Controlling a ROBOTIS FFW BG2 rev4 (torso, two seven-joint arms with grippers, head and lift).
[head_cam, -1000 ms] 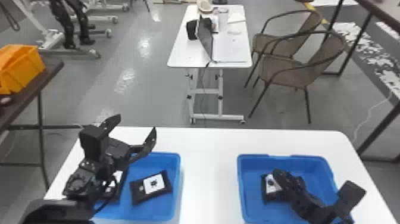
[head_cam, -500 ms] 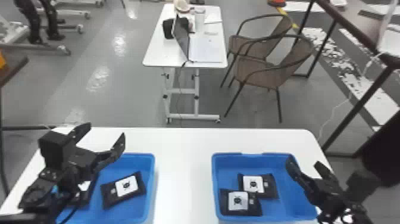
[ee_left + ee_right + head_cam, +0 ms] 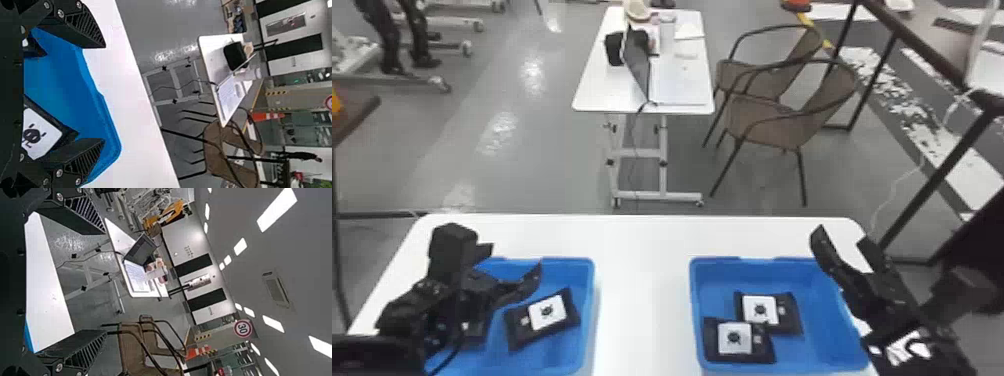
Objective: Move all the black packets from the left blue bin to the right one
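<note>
And the right gripper (image 3: 841,235) tilts up beside the right bin (image 3: 767,274), left gripper (image 3: 515,256) well left, both gaping wide, empty!

looks like a lab, with a laptop (image 3: 677,90), traffic cone (image 3: 268,116) and wheeled frames (image 3: 449,22).

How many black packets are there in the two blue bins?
4. Right bin: near packet, far packet. Left bin: unobstructed packet, another packet partly behind the left gripper. Others may be hidden there.
</note>
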